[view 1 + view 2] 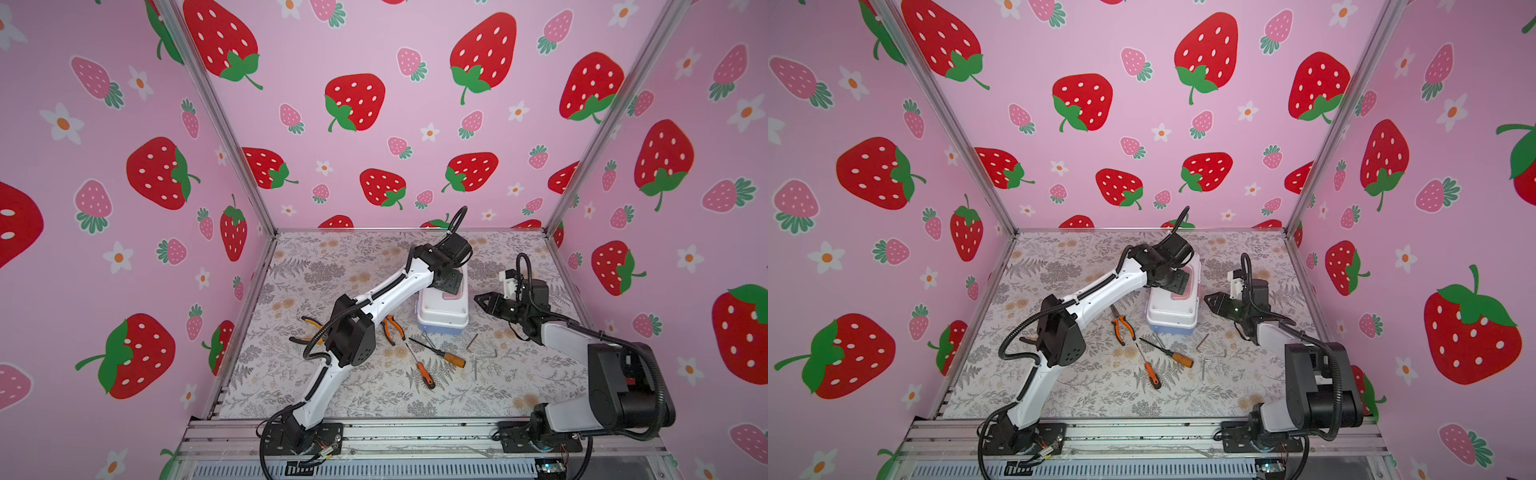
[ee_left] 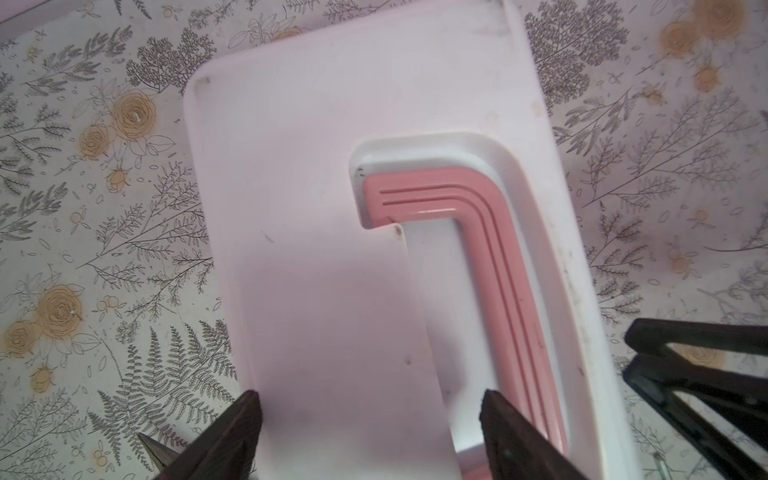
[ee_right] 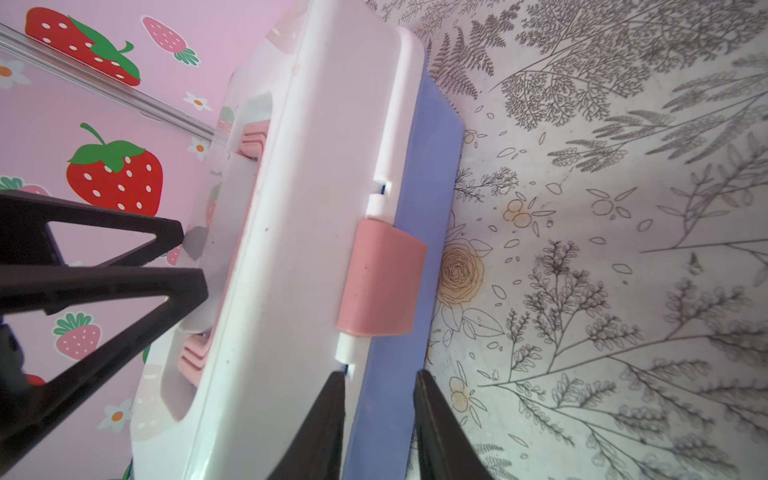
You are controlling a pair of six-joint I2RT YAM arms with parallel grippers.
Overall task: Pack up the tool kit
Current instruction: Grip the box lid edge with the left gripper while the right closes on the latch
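Robot lab test cell, strawberry-print walls on aluminium framing, floral-papered tabletop, left arm and right arm bolted to a front rail.

The case blocks the way straight under the left claw and just ahead of the right claw, while the worktop lies bare on that claw's far side and screwdrivers and hex keys clutter its near side.
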